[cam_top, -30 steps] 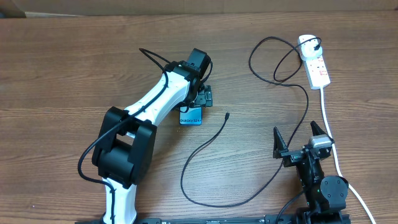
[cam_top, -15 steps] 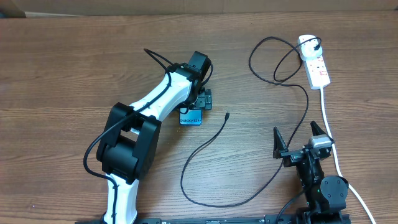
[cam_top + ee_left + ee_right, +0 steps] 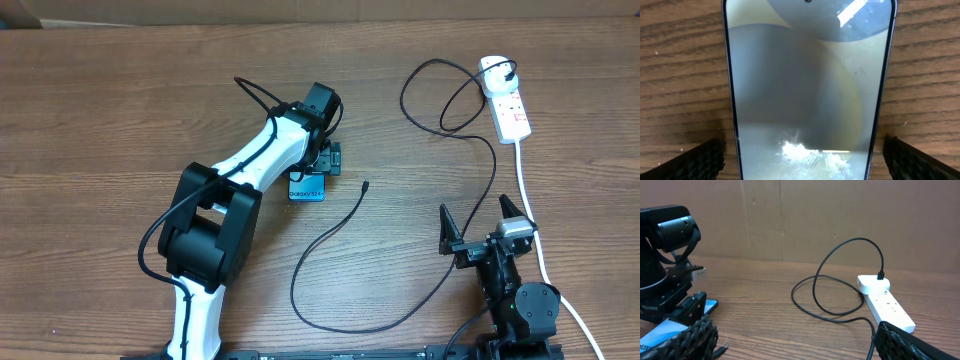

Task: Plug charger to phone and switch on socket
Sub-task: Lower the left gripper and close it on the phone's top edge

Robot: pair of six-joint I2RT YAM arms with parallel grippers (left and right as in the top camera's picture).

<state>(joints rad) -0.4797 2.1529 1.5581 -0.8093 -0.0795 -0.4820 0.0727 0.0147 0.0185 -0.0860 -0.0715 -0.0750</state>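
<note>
Over the last second the left arm's shoulder has swung slightly right, but the left claw (image 3: pixel 804 150) has hardly moved. It hangs over the phone (image 3: pixel 308 188), spread wide along both long edges and gripping nothing; contact is unclear. The phone lies flat on the surface (image 3: pixel 100 120), left of centre. The charger (image 3: pixel 366 185) tip lies untouched just right of it. The right claw (image 3: pixel 478 222) gapes empty. Steadying the phone seems next; the socket (image 3: pixel 508 100) waits far right.

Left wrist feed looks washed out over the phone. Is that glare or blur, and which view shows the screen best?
Left wrist: glare, not blur; the phone screen mirrors grey-cream shapes with white hotspots, no text legible, while the table grain is sharp. Overhead: even light, the screen reads blue, text visible but tiny.
</note>
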